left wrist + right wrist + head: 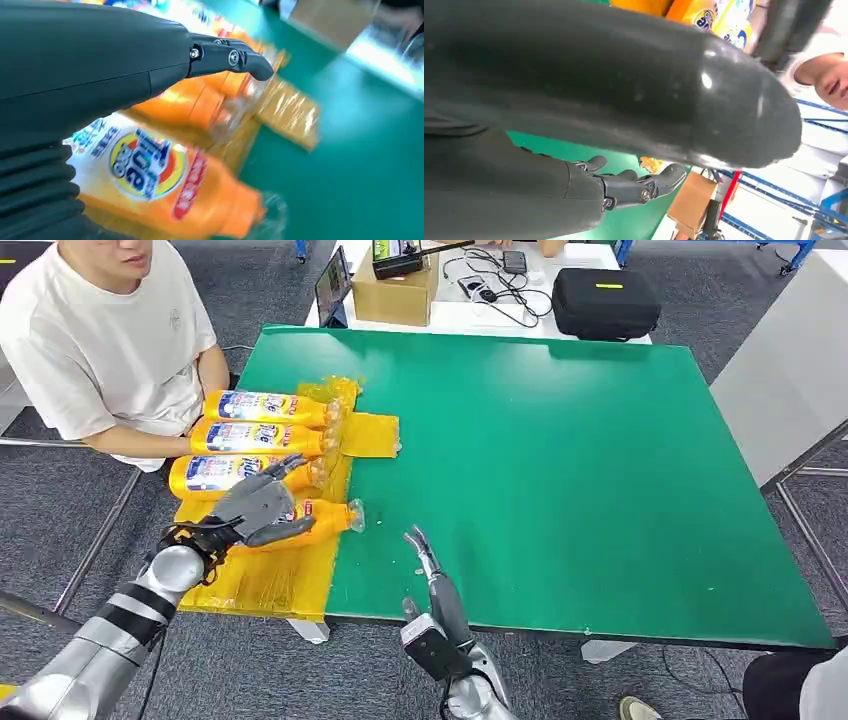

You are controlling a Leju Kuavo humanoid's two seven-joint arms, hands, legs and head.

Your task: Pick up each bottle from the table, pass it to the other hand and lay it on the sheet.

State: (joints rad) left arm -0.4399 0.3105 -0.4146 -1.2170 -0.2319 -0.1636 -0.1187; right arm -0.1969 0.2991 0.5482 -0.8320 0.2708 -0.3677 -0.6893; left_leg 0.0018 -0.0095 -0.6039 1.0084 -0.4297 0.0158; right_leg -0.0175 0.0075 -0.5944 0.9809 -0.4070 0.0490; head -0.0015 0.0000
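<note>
Bottles [262, 407] lie on the yellow sheet [280, 580]; smooth plastic, likely slippery. Left hand [262, 508] is open above the nearest bottle. Right hand [428, 558] is empty, fingers apart.

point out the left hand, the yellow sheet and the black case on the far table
left hand [262, 508], head view, back of the hand
yellow sheet [270, 585], head view, bare near part
black case [605, 302], head view, middle of its top

This looks like a robot lab or test room: a green-topped table [560, 470] on grey carpet [250, 280], a white bench [560, 280] with a cardboard box [392, 292], cables [495, 288] and a black case [604, 302], blue metal racking [774, 185], a person [105, 340] seated alongside.
</note>
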